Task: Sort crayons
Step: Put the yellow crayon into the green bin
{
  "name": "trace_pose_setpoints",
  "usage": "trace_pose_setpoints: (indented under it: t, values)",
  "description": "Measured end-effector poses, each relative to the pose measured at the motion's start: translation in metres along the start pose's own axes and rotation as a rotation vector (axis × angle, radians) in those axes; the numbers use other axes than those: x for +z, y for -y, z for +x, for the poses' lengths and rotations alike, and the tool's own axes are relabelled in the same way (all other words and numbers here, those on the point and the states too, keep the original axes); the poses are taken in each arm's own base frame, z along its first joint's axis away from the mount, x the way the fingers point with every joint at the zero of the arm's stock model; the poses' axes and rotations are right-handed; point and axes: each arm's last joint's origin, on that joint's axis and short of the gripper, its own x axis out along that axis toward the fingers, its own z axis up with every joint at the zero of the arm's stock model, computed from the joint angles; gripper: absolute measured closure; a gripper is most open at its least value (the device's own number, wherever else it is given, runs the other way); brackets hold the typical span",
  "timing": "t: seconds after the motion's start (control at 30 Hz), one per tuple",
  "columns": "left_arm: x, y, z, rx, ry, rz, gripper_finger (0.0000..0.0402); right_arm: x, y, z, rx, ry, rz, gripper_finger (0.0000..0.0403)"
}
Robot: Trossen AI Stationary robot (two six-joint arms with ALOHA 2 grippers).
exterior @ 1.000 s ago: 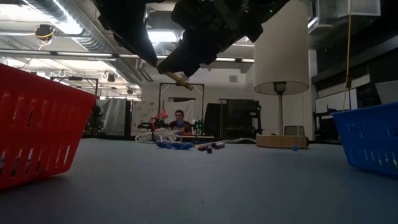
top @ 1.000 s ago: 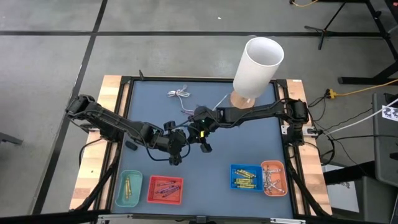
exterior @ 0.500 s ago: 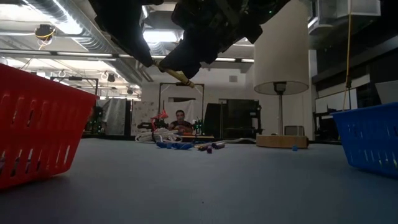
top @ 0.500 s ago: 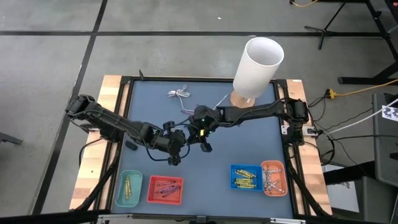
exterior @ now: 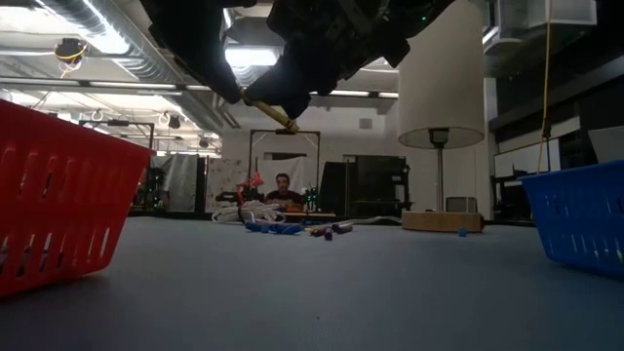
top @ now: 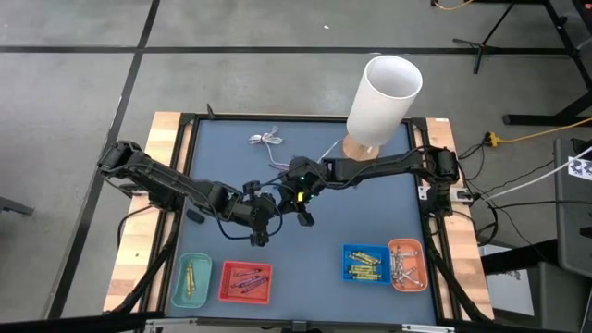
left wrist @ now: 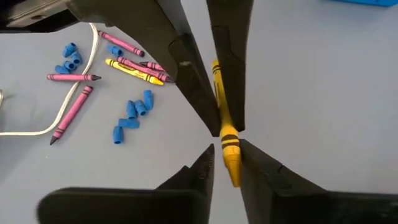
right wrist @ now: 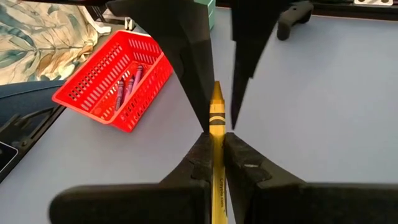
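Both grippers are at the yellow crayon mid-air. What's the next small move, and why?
Probably finish closing the left gripper. The yellow crayon is pinched only in the right gripper so far, above the table, so this looks like a handover. The blue basket already holds yellow ones.

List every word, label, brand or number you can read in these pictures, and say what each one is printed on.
"Crayola", faintly, along the yellow crayon pinched in the right gripper, in the right wrist view.
Print on the loose crayons on the table: too small to read.
Nothing else readable.
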Motion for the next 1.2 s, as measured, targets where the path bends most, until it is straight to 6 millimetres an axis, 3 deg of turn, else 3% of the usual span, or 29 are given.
trace_pose_setpoints:
  t: [0.23,0.8,1.03,1.2]
  values:
    - [-0.0001,0.0000,0.0000,0.001,0.000,0.000,0.0394,-0.0003,0.0002,0.0000,-0.006,-0.003,0.001,0.0382]
    - [-0.0004,-0.0001,0.0002,0.003,-0.004,0.002,0.0393,-0.0007,0.0009,0.0002,-0.047,-0.013,0.001,0.0380]
    - [-0.0024,0.0008,0.0002,-0.047,-0.043,0.005,0.0393,-0.0010,0.0010,0.0003,-0.049,-0.015,0.002,0.0313]
    - [-0.0084,0.0061,-0.0014,-0.250,-0.186,-0.062,0.0393,-0.0020,0.0017,-0.0001,-0.055,-0.024,0.007,0.0267]
